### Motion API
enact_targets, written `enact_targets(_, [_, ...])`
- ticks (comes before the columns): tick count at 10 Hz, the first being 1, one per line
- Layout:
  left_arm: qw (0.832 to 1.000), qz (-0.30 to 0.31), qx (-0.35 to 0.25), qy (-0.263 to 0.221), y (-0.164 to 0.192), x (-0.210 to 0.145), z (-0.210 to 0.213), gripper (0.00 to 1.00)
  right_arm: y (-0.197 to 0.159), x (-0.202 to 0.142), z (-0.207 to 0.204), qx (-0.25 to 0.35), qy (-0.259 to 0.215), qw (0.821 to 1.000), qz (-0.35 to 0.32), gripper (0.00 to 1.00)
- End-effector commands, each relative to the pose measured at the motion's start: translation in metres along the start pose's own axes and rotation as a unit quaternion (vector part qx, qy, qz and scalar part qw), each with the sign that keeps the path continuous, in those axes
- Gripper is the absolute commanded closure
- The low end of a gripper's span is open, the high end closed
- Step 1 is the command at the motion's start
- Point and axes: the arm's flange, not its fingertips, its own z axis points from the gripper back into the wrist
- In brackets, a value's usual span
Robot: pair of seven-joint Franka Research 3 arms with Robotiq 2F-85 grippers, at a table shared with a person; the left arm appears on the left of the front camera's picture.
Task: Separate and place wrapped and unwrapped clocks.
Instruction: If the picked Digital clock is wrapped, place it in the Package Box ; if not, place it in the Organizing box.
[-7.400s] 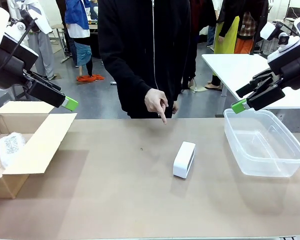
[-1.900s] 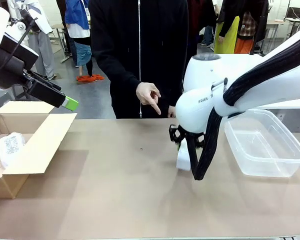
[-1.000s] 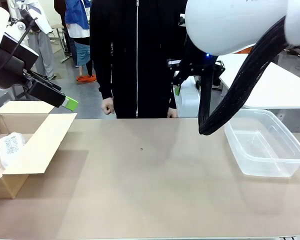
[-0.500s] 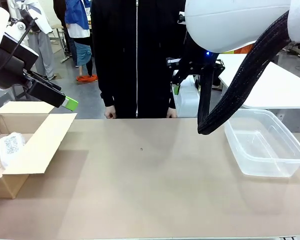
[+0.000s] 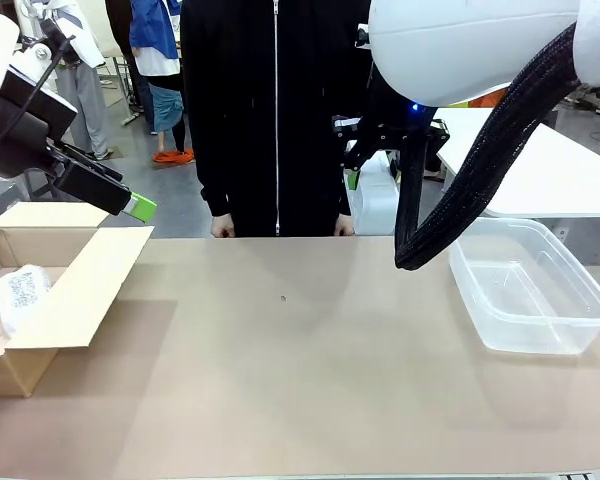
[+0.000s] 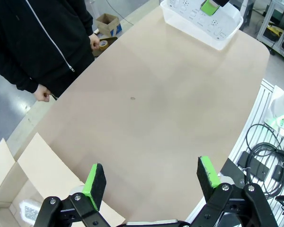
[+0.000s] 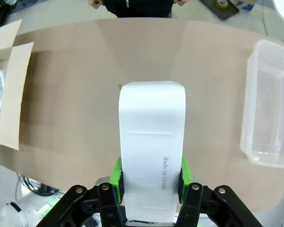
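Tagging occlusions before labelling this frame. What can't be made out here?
- White clock, front view: mostly hidden behind the right arm; right gripper covers its lower end in the right wrist view.
- Wrapped bundles in the cardboard box, front view: cut off by the left edge; one partly shows.
- "Made in China" is readable; other moulding is too faint.
- Left gripper: fingertips visible, body cropped by the bottom edge.

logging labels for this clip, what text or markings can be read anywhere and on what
"Made in China": on the white clock, printed sideways along its face, between the right gripper's green fingers.
Dark print on the wrapped bundle in the cardboard box: too blurred to read.
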Motion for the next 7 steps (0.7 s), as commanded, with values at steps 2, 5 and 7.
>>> enact_targets(2, [1.0, 0.001, -0.004, -0.006, -0.0015, 0.0011, 0.0, 0.0, -0.0016, 0.0008, 0.0008, 0.001, -0.001, 1.0, 0.001, 1.0])
enact_targets(5, [1.0, 0.001, -0.004, -0.006, -0.0015, 0.0011, 0.0, 0.0, -0.0016, 0.0008, 0.0008, 0.001, -0.001, 1.0, 0.001, 1.0])
enact_targets(7, [1.0, 0.001, -0.004, -0.006, -0.0015, 0.0011, 0.0, 0.0, 0.0, 0.0, -0.0001, 0.0, 0.0, 1.0, 0.0, 0.48])
